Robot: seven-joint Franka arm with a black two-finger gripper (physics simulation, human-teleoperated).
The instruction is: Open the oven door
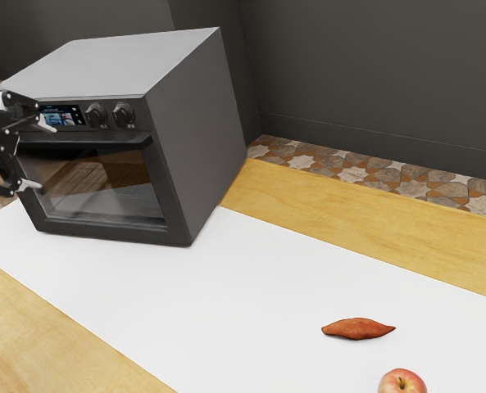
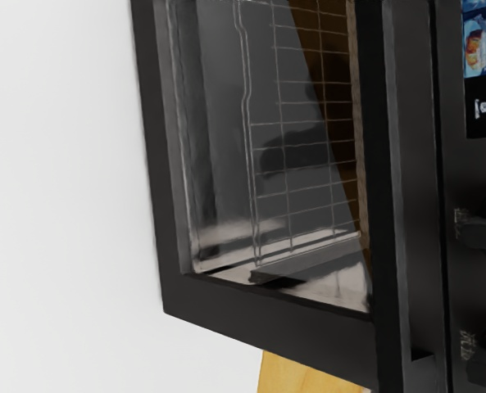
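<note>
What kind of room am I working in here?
Most likely a kitchen, or a simulated one: there's a countertop oven with a display and knobs, an apple and what looks like a sweet potato on the table's white surface.

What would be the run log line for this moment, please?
oven door: closed | pincer: open, near handle | grip: none | task: door not yet opened
</note>
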